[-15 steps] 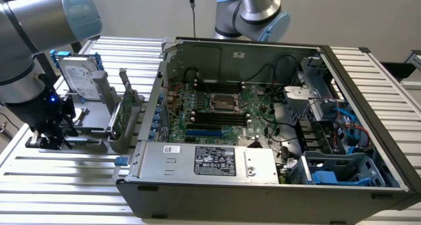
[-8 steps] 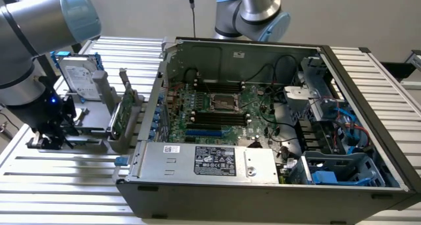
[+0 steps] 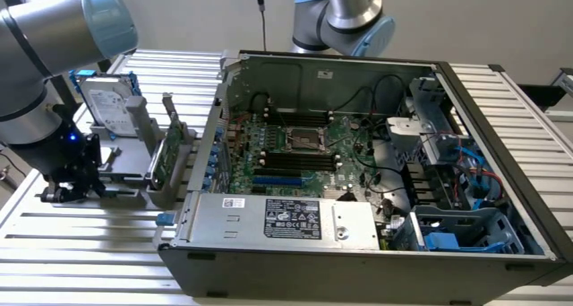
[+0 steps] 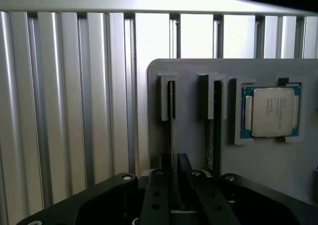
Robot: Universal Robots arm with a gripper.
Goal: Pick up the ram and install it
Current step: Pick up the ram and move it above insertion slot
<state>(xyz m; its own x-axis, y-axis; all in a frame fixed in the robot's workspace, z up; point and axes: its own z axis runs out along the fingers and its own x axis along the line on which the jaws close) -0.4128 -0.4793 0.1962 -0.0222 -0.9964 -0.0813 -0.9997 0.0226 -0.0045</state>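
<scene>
1. One ram [image 4: 171, 120] stands edge-on in a slot of the grey holder [image 4: 258, 170], beside a second slotted board [image 4: 212, 135] and the processor [image 4: 271, 112].
2. We find the gripper [image 4: 178, 174] straddling the ram's near end; we cannot tell whether it clamps it.
3. The open case [image 3: 358, 269] lies to the exterior view's right of the holder.

You have a ribbed aluminium table [image 3: 80, 242] carrying everything. In the exterior view an open computer case [image 3: 358, 269] rests on it, and at nine o'clock from the case, just beside it, a grey parts holder [image 3: 121, 188] stands on the same slats.
</scene>
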